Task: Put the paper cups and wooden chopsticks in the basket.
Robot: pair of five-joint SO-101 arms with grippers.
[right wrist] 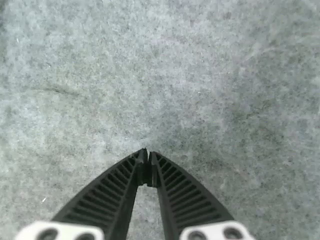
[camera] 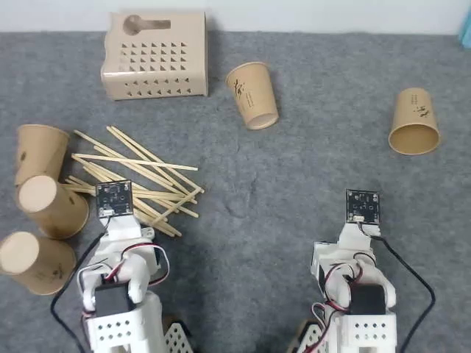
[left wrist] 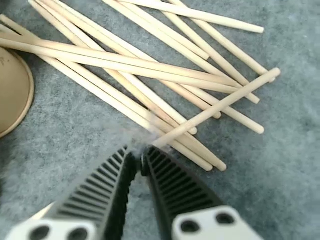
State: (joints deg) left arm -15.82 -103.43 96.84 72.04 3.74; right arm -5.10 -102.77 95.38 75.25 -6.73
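Here the left tool [left wrist: 139, 155] is narrowed almost shut, with the near edge of the wooden chopsticks [left wrist: 150, 75] pile right at its tips. The right tool [right wrist: 148, 161] is closed over the grey bench [right wrist: 210, 75]. Three paper cups [camera: 51, 206] lie beside the left tool, and the basket [camera: 156, 55] is well beyond the pile.
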